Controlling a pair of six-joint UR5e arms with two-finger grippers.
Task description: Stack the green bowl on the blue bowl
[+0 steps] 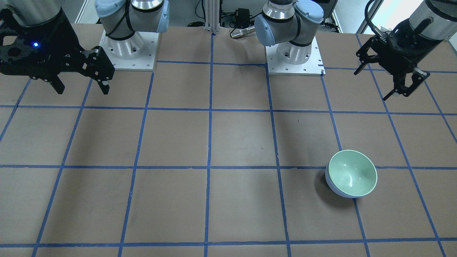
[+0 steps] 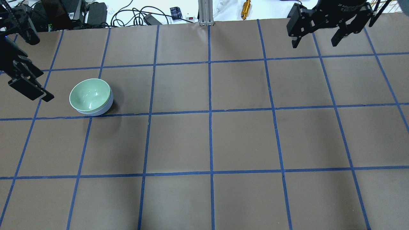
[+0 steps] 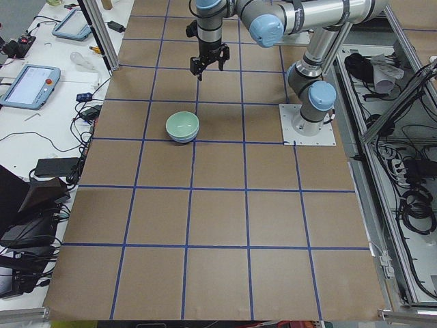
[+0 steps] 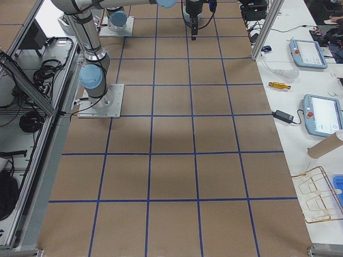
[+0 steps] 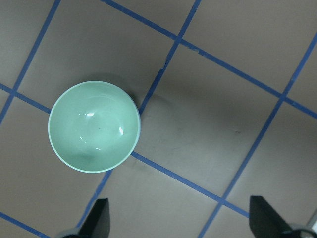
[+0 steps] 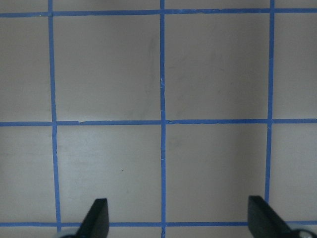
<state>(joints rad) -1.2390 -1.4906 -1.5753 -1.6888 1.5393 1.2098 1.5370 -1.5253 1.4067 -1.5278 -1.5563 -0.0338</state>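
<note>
The green bowl (image 1: 351, 173) sits nested inside the blue bowl (image 1: 334, 188), whose periwinkle wall shows only as a band below the green rim. The pair stands on the brown table on my left side, and also shows in the overhead view: green bowl (image 2: 90, 93), blue bowl (image 2: 99, 110). My left gripper (image 1: 370, 86) is open and empty, raised well above the table and set back from the bowls. In the left wrist view the green bowl (image 5: 94, 126) lies up and left of that gripper (image 5: 178, 220). My right gripper (image 1: 83, 89) is open and empty over bare table on the far side.
The two arm base plates (image 1: 128, 59) (image 1: 296, 62) stand at the table's robot-side edge. Blue tape lines mark a grid on the brown table (image 2: 243, 140). Cables and small gear (image 2: 134, 14) lie beyond the far edge. Tablets (image 4: 321, 115) sit on a side bench.
</note>
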